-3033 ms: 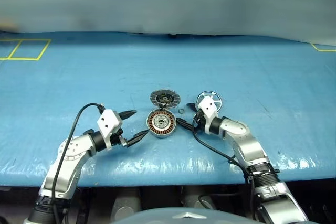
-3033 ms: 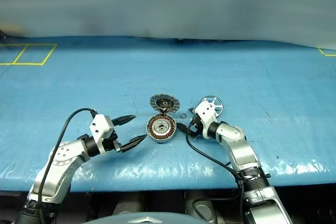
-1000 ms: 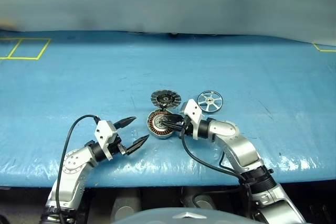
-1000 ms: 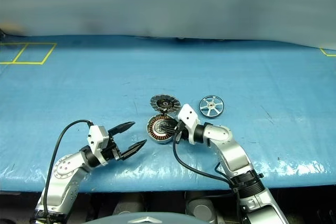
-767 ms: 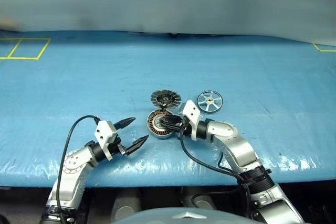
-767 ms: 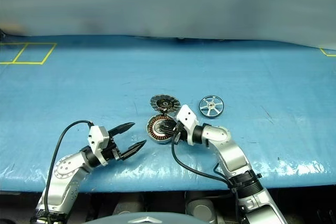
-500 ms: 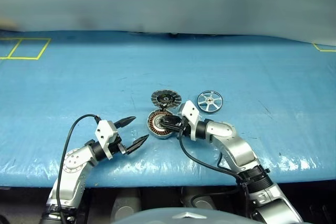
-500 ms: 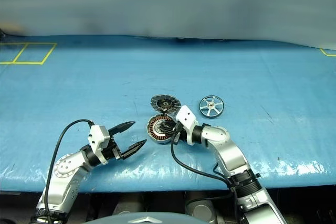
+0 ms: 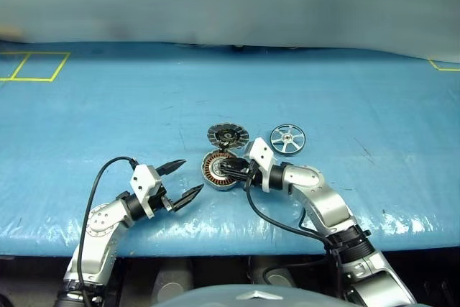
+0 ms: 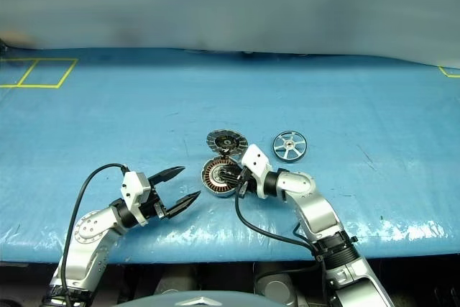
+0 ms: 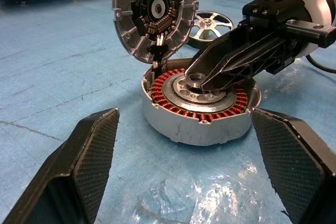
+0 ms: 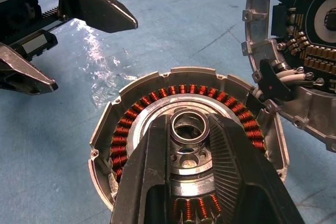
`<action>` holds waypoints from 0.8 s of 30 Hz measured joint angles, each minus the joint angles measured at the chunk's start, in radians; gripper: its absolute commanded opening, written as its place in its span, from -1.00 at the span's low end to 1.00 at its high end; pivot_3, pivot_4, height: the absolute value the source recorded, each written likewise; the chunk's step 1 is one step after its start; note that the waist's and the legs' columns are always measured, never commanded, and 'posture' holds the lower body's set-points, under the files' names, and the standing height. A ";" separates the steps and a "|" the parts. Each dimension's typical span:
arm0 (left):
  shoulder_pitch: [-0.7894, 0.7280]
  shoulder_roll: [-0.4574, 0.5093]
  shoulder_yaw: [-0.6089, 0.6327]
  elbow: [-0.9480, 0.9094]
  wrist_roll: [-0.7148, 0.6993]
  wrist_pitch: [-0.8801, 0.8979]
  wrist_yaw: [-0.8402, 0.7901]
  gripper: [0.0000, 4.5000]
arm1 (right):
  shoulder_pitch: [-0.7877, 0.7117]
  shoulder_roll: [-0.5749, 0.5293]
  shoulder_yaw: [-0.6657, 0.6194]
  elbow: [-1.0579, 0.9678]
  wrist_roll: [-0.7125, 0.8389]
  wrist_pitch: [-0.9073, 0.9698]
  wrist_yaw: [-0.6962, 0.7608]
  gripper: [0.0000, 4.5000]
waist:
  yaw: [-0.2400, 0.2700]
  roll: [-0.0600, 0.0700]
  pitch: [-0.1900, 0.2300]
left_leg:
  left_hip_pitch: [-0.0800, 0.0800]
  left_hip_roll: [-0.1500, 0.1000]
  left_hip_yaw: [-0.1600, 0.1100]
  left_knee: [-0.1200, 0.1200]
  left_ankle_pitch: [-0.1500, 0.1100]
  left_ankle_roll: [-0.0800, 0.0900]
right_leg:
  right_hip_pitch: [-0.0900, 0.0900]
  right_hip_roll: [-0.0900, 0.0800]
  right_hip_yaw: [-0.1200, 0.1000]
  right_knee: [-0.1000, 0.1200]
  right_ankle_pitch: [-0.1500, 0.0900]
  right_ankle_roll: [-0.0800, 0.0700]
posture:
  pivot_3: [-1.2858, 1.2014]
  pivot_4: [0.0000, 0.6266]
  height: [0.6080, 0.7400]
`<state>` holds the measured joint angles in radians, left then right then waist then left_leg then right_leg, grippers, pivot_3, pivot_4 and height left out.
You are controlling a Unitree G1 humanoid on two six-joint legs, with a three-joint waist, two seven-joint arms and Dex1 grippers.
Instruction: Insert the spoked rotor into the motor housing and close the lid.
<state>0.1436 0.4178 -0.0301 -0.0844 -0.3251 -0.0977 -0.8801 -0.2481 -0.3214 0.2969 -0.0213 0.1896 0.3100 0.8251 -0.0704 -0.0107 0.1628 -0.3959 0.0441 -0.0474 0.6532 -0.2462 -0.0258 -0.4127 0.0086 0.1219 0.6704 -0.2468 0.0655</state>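
1. Left end effector (image 9: 180, 181), lower left of the head view: spread wide, empty, just short of the motor housing (image 9: 219, 170).
2. Right end effector (image 12: 190, 129), frame centre: pinching a small metal ring (image 12: 188, 125) over the housing's hub. Risk: ring dropped askew or housing nudged, blocking the rotor seat.
3. Housing: copper windings only, no rotor inside.
4. Lid (image 9: 227, 134): tipped open just behind.
5. Spoked rotor (image 9: 287, 139): flat on the bench (image 9: 108, 106), right of the lid. Risk: lid falling shut early.
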 measured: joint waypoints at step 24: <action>-0.001 -0.002 0.000 0.002 0.012 -0.015 0.007 0.90 | 0.003 0.015 -0.005 -0.029 0.052 0.001 0.011 0.15 | 0.001 0.000 0.000 | 0.000 0.000 0.000 -0.005 0.000 0.000 | 0.000 0.000 0.000 -0.005 0.001 0.001 | 0.03 -0.52 1.00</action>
<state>0.1430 0.4159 -0.0302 -0.0825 -0.3131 -0.1128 -0.8727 -0.2452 -0.3063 0.2916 -0.0505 0.2417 0.3110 0.8363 -0.0695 -0.0107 0.1628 -0.3962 0.0442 -0.0474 0.6487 -0.2462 -0.0258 -0.4124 0.0084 0.1217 0.6649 -0.2460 0.0666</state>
